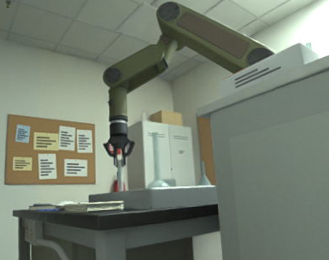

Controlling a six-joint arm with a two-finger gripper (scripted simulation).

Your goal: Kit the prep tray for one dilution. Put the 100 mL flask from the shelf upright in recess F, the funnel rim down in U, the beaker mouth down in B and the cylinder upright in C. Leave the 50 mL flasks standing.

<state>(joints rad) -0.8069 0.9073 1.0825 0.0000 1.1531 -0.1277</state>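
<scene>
My gripper [119, 159] is closed on the top of the tall, narrow cylinder [120, 175], which stands upright with its foot hidden behind the near rim of the grey prep tray [155, 198]. The tray lies on the dark bench. To the right on the tray a long-necked flask [156, 162] stands upright. Further right, a small cone-shaped funnel [204, 175] sits with its stem pointing up. The beaker is partly hidden and the shelf is hidden from this low side camera.
Behind the bench stand a white cabinet [161, 154] with a cardboard box on top and a cork board [50, 149] on the wall. A stack of papers [91, 206] lies left of the tray. A large grey unit [281, 162] fills the near right.
</scene>
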